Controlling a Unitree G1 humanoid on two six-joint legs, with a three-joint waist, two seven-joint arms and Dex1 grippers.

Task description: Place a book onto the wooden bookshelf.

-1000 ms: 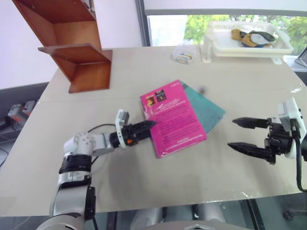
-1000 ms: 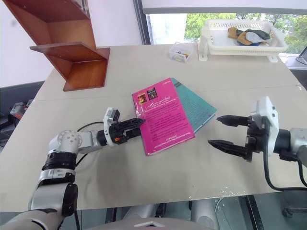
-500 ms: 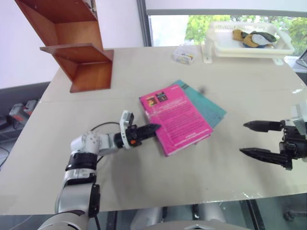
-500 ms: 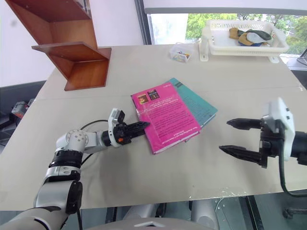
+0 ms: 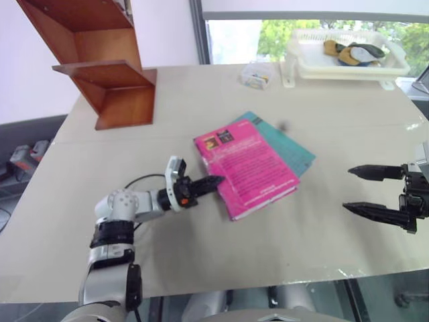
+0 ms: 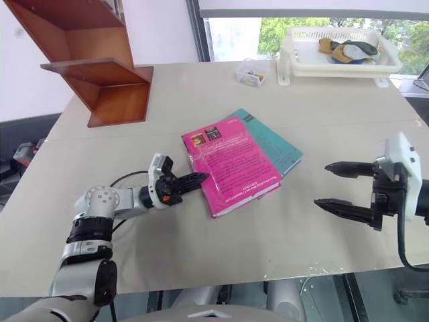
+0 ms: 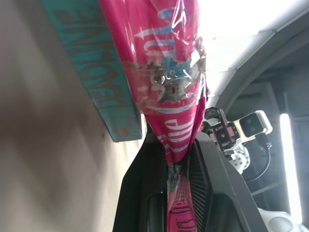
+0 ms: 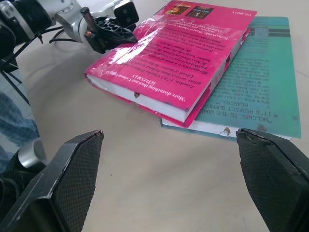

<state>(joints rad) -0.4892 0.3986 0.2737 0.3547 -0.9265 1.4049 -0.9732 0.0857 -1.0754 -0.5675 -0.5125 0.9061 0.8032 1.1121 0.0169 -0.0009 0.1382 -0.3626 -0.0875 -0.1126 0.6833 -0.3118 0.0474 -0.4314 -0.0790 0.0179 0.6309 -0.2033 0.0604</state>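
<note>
Left pincer [image 6: 198,178] is clamping the near-left edge of the bright pink paperback book [image 6: 231,163] lying on the beige worktop [image 6: 201,248]; I am judging the reddish-brown zigzag wooden bookshelf [image 6: 100,74] far-left, right pincer [image 6: 342,188] gaping wide.

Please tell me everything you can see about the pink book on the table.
The pink book is a glossy magenta paperback with text lines, two small pictures at one cover corner and white page edges. It lies closed on the teal book, skewed, its near-left part reaching past it. The left gripper is shut on its near edge.
</note>
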